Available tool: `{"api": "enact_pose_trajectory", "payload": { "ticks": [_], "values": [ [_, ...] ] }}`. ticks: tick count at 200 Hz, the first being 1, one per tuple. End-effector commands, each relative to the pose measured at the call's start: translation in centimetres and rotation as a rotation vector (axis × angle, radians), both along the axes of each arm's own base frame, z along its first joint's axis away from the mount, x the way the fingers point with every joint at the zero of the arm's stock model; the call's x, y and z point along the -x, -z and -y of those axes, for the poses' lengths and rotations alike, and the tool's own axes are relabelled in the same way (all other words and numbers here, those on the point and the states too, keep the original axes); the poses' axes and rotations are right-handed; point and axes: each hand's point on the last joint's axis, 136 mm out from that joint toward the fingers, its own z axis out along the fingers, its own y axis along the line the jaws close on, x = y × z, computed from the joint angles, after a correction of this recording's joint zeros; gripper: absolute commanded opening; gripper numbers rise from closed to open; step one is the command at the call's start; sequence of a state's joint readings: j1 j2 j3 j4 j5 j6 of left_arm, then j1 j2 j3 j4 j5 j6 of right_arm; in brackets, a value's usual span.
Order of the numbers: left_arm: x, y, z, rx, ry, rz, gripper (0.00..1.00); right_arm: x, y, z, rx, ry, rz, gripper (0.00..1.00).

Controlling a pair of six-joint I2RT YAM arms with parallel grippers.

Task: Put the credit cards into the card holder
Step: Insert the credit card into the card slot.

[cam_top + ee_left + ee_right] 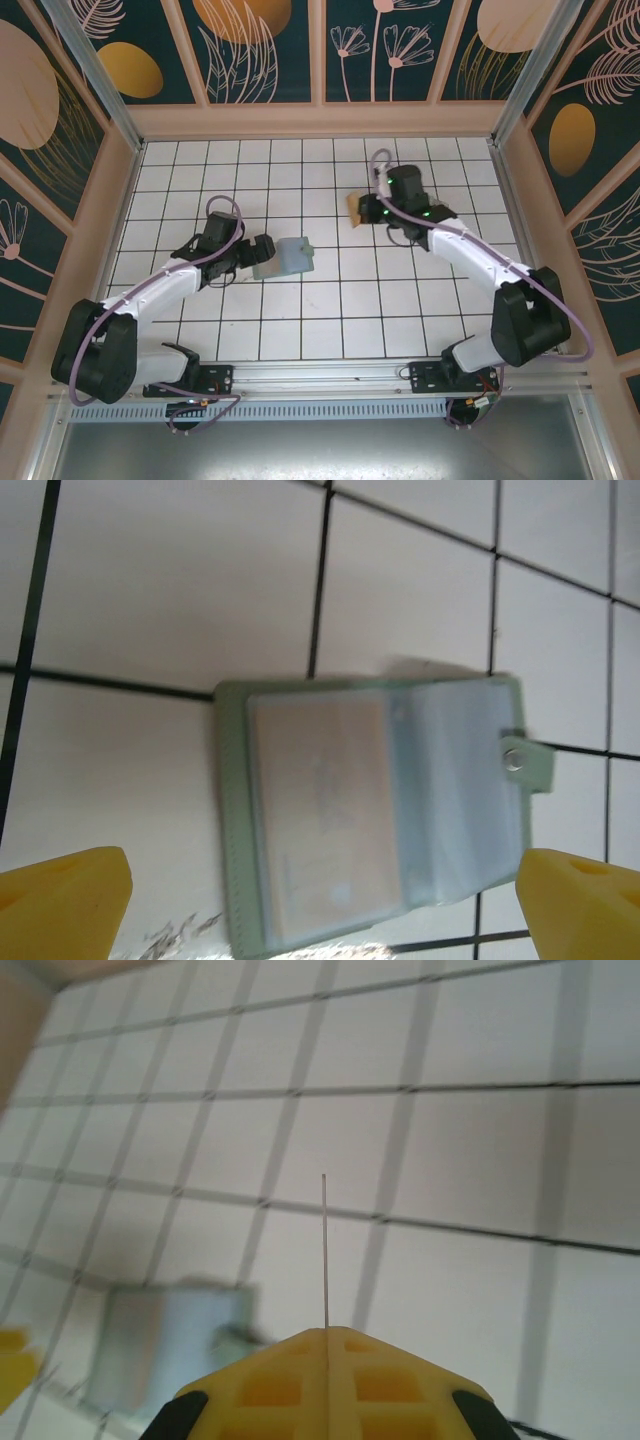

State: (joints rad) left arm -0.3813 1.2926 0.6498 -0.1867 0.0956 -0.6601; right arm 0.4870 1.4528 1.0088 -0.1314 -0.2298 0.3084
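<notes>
Where the card holder [292, 256] lies opened flat on the white tiled table [330, 320], just at 9 o'clock of the table's middle, a tan sleeved card [318, 815] is seen behind its clear left pocket, and a snap tab [527, 763] projects from its edge at 3 o'clock. The left gripper [266, 256] is placed at 9 o'clock of the holder, jaws spread wide and nothing grasped; its yellow fingertips [62, 900] are seen at 8 and 4 o'clock of the holder in the wrist view. A tan-orange credit card [353, 208] is found at 2 o'clock of the holder, well apart from it, and is pinched by the closed right gripper [366, 211] at its 3 o'clock side. In the right wrist view this card is presented edge-on as a thin line rising toward 12 o'clock from between the shut fingers [270, 1380], the holder being blurred at 8 o'clock.
</notes>
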Motion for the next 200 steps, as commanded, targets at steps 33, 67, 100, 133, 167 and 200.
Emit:
{"api": "enact_pose_trajectory", "payload": {
  "ticks": [33,67,100,133,167,200],
  "values": [
    [0.8,2.1,-0.2,0.055,-0.041,-0.065,0.87,4.0,3.7,-10.1,-0.196,-0.315,-0.136,0.0],
    [0.0,2.4,-0.6,0.072,-0.066,-0.063,0.76,4.8,6.3,-12.8,-0.214,-0.341,-0.219,0.0],
    [-1.0,2.7,-0.8,0.063,-0.077,-0.053,0.67,4.5,7.5,-13.6,-0.243,-0.335,-0.278,0.0],
    [-1.4,3.7,-1.2,0.036,-0.089,-0.058,0.57,4.4,8.3,-14.6,-0.272,-0.352,-0.323,0.0],
    [-1.8,4.9,-1.3,0.013,-0.096,-0.084,0.56,4.3,9.4,-15.0,-0.288,-0.347,-0.364,0.0],
    [-1.9,5.8,-1.0,0.019,-0.086,-0.101,0.46,4.5,10.6,-14.8,-0.275,-0.335,-0.381,0.0]
  ]
}}
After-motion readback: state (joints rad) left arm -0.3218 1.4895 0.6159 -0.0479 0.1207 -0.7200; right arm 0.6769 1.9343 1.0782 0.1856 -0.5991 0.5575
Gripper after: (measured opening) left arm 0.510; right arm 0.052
